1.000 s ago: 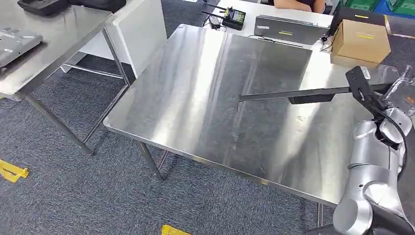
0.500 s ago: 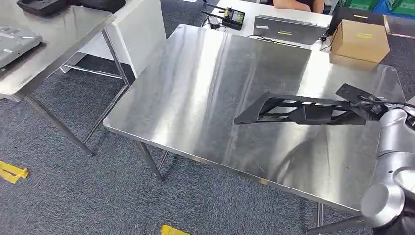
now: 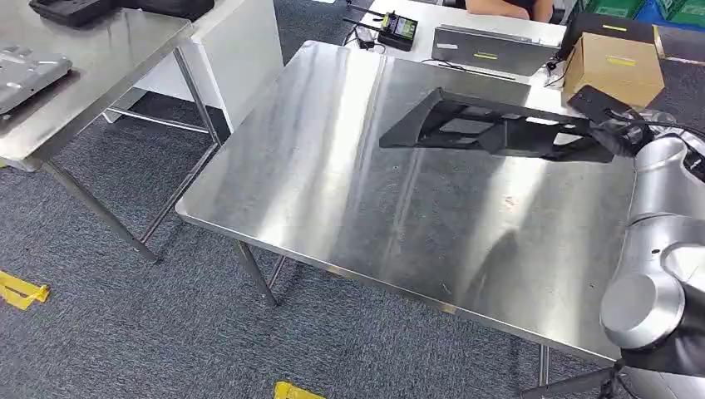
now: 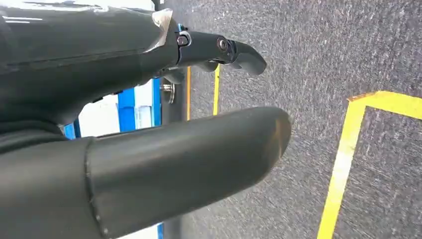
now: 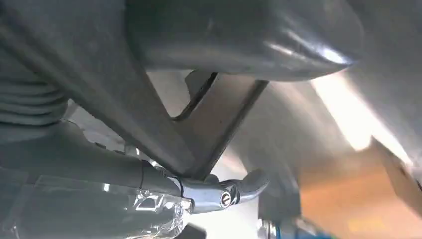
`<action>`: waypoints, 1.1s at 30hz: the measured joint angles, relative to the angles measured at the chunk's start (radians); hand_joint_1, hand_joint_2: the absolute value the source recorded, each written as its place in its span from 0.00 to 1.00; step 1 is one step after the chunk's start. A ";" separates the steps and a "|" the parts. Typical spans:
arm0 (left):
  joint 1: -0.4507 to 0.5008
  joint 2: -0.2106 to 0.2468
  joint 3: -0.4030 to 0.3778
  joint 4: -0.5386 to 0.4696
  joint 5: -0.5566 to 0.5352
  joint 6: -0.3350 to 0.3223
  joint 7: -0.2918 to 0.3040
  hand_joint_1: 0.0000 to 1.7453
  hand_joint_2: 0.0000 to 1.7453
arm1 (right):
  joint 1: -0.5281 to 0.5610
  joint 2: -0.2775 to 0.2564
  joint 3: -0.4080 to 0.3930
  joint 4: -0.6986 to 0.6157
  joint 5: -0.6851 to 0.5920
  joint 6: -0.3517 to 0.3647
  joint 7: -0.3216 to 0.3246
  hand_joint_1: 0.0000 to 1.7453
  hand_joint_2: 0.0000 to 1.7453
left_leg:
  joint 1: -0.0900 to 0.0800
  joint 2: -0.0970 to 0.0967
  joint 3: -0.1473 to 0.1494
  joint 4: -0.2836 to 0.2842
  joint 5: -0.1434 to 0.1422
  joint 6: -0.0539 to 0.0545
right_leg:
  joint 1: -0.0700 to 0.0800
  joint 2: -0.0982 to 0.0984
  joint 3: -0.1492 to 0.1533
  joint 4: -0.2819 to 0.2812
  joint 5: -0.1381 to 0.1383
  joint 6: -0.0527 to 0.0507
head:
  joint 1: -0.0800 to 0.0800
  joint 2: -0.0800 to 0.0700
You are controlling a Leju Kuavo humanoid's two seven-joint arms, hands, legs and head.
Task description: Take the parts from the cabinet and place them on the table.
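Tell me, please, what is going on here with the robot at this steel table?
The robot's right hand holds a long black openwork plastic part above the far side of the bare stainless steel table; the part has not been set down yet. The left hand holds nothing, over grey carpet.

The long part [image 3: 490, 130] hangs above the far half of the steel table [image 3: 349, 199], held at its right end by the right hand [image 3: 619, 137], with a cardboard box [image 3: 617, 71] behind that hand, a laptop [image 3: 490, 50] further left, and a second table [image 3: 91, 66] at far left.
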 joint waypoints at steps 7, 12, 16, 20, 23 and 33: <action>0.008 -0.010 0.023 0.000 0.002 0.010 -0.027 0.00 0.00 | -0.003 0.055 0.070 -0.016 0.097 -0.397 0.049 0.00 0.00 | 0.000 0.000 -0.001 0.000 0.000 0.000 | 0.000 0.000 0.000 0.000 0.000 0.000 | 0.000 0.000; 0.014 -0.020 0.037 0.000 0.012 0.011 -0.043 0.00 0.00 | -0.005 0.102 0.071 -0.051 0.029 -0.451 -0.091 0.00 0.00 | 0.000 0.001 0.000 0.000 0.000 0.000 | 0.000 0.000 0.000 0.000 0.000 0.000 | 0.000 0.000; 0.019 -0.026 0.042 0.000 0.015 0.011 -0.051 0.00 0.00 | -0.001 0.135 0.067 -0.070 -0.012 -0.452 -0.183 0.00 0.00 | 0.000 -0.001 0.000 0.000 0.000 0.000 | 0.000 -0.002 0.000 0.000 0.000 0.000 | 0.000 0.000; 0.029 -0.029 0.047 0.000 0.015 0.011 -0.058 0.00 0.00 | 0.007 0.150 0.063 -0.083 -0.043 -0.452 -0.242 0.00 0.00 | 0.000 -0.001 -0.001 0.000 0.000 0.000 | 0.000 -0.002 0.000 0.000 0.000 0.000 | 0.000 0.000; 0.029 -0.028 0.050 0.000 0.009 0.007 -0.074 0.00 0.00 | 0.031 0.175 0.058 -0.119 -0.153 -0.438 -0.425 0.00 0.00 | 0.000 0.001 0.000 0.000 0.000 0.000 | 0.000 0.000 0.000 0.000 0.000 0.000 | 0.000 0.000; 0.033 -0.019 0.050 0.000 -0.020 -0.003 -0.077 0.00 0.00 | 0.157 0.242 0.063 -0.273 -0.322 -0.408 -0.552 0.00 0.00 | 0.001 -0.001 0.000 0.000 0.000 0.000 | 0.001 -0.002 0.000 0.000 0.000 0.000 | 0.000 0.000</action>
